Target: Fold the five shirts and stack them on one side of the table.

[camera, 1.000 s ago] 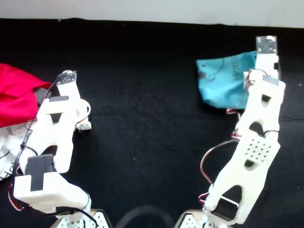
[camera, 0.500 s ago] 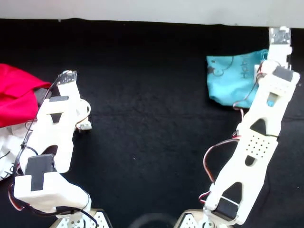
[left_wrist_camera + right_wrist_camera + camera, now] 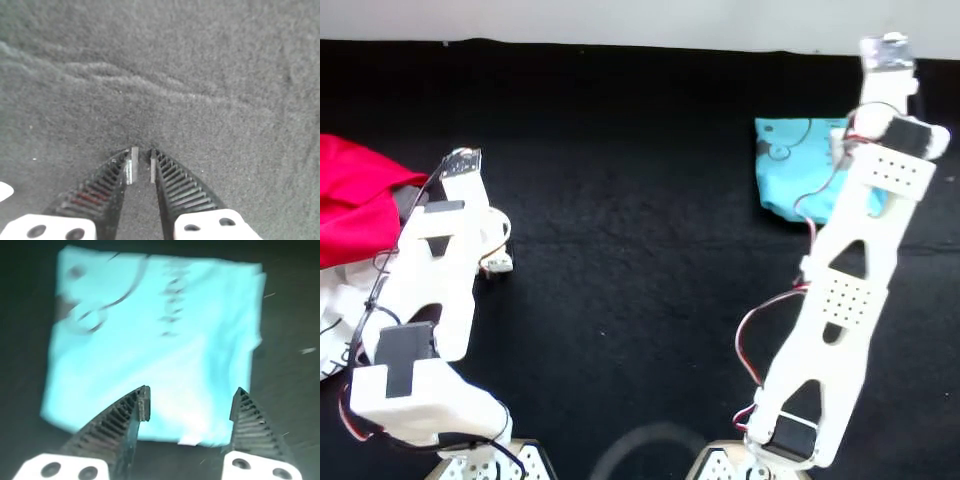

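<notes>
A folded light-blue shirt (image 3: pixel 798 165) lies flat at the back right of the black table. My right arm (image 3: pixel 860 260) stretches over its right part. In the right wrist view my right gripper (image 3: pixel 191 403) hangs open above the light-blue shirt (image 3: pixel 150 335), nothing between its fingers. A crumpled red shirt (image 3: pixel 350 200) lies at the left edge with a white shirt (image 3: pixel 332 325) in front of it. My left gripper (image 3: pixel 141 165) rests low over bare black cloth beside the red shirt, shut on nothing. The left gripper (image 3: pixel 460 165) points almost straight down.
The black cloth table (image 3: pixel 630 230) is bare across its middle between the two arms. A pale wall strip (image 3: pixel 620 20) runs along the far edge. Both arm bases stand at the front edge.
The light-blue shirt slid a little to the right with my right arm, then stayed put while that arm rose above it. The left arm has not moved.
</notes>
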Robot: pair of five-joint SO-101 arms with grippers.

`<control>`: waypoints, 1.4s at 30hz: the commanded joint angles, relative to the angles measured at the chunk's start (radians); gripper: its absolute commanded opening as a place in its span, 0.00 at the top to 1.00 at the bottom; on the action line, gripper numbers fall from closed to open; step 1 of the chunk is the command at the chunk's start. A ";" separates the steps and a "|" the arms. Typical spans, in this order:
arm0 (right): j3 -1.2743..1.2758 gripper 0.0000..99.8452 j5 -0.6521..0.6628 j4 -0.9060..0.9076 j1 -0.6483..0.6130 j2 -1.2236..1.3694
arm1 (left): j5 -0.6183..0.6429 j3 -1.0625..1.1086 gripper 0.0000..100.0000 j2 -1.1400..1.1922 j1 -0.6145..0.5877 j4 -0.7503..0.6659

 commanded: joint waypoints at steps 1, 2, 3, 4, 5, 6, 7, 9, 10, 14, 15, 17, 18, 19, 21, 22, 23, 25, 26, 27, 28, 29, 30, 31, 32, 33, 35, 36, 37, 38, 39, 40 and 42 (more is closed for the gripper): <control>-0.120 0.74 0.008 0.051 -0.051 -0.111 | -0.005 -0.137 0.91 -0.104 -0.008 0.203; -0.120 0.74 0.008 0.051 -0.056 -0.120 | -0.006 -0.191 0.89 -0.140 -0.012 0.273; -0.119 0.74 0.008 0.051 -0.067 -0.131 | -0.006 -0.245 0.87 -0.177 -0.025 0.342; -0.119 0.74 0.008 0.053 -0.076 -0.140 | -0.006 -0.295 0.84 -0.206 -0.048 0.397; -0.119 0.74 0.008 0.053 -0.085 -0.153 | -0.008 -0.349 0.81 -0.232 -0.074 0.446; -0.119 0.74 -0.003 0.053 -0.090 -0.168 | -0.009 -0.389 0.78 -0.252 -0.113 0.480; -0.117 0.74 -0.032 0.053 -0.097 -0.186 | -0.009 -0.429 0.76 -0.260 -0.160 0.506; -0.116 0.74 -0.106 0.053 -0.105 -0.228 | -0.040 -0.489 0.75 -0.260 -0.266 0.529; -0.116 0.74 -0.132 0.053 -0.107 -0.249 | -0.086 -0.504 0.76 -0.260 -0.320 0.529; -0.113 0.74 -0.150 0.053 -0.108 -0.335 | -0.281 -0.519 0.78 -0.259 -0.492 0.522; -0.096 0.74 -0.150 0.053 -0.108 -0.358 | -0.307 -0.518 0.78 -0.259 -0.524 0.502; -0.024 0.74 -0.150 0.053 -0.110 -0.417 | -0.338 -0.518 0.78 -0.259 -0.584 0.454; 0.031 0.74 -0.150 0.053 -0.111 -0.450 | -0.348 -0.518 0.78 -0.259 -0.611 0.423; 0.099 0.74 -0.150 0.053 -0.122 -0.490 | -0.359 -0.518 0.78 -0.259 -0.634 0.393; 0.263 0.74 -0.150 0.053 -0.142 -0.579 | -0.387 -0.518 0.78 -0.259 -0.668 0.344; 0.355 0.74 -0.150 0.053 -0.154 -0.630 | -0.399 -0.516 0.78 -0.259 -0.680 0.327; 0.452 0.74 -0.150 0.053 -0.170 -0.684 | -0.411 -0.516 0.78 -0.259 -0.691 0.315; 0.647 0.74 -0.152 0.051 -0.200 -0.794 | -0.422 -0.516 0.78 -0.259 -0.705 0.288; 0.740 0.74 -0.152 0.050 -0.216 -0.846 | -0.427 -0.516 0.78 -0.259 -0.711 0.265; 0.837 0.74 -0.152 0.050 -0.234 -0.898 | -0.427 -0.516 0.78 -0.257 -0.719 0.233; 0.924 0.74 -0.152 0.048 -0.254 -0.947 | -0.427 -0.515 0.78 -0.255 -0.725 0.201; 1.009 0.74 -0.152 0.047 -0.274 -0.993 | -0.427 -0.515 0.78 -0.246 -0.731 0.173; 1.082 0.74 -0.152 0.045 -0.292 -1.035 | -0.427 -0.516 0.78 -0.228 -0.734 0.152; 1.148 0.74 -0.153 0.045 -0.309 -1.072 | -0.430 -0.516 0.78 -0.205 -0.737 0.133; 1.207 0.74 -0.153 0.044 -0.325 -1.107 | -0.448 -0.516 0.78 -0.177 -0.740 0.121; 1.260 0.74 -0.153 0.038 -0.338 -1.141 | -0.476 -0.516 0.78 -0.143 -0.740 0.115; 1.359 0.74 -0.153 0.012 -0.355 -1.204 | -0.503 -0.527 0.78 -0.071 -0.737 0.112; 1.400 0.74 -0.153 -0.005 -0.357 -1.231 | -0.505 -0.529 0.78 -0.044 -0.736 0.112; 1.443 0.74 -0.153 -0.024 -0.357 -1.253 | -0.505 -0.529 0.78 -0.015 -0.733 0.112; 1.484 0.74 -0.153 -0.044 -0.357 -1.274 | -0.505 -0.535 0.78 -0.001 -0.722 0.114; 1.527 0.74 -0.153 -0.064 -0.354 -1.293 | -0.503 -0.538 0.79 0.005 -0.713 0.118; 1.572 0.75 -0.153 -0.081 -0.354 -1.310 | -0.499 -0.538 0.82 0.005 -0.700 0.120; 1.666 0.80 -0.153 -0.117 -0.352 -1.346 | -0.474 -0.552 0.94 0.002 -0.673 0.138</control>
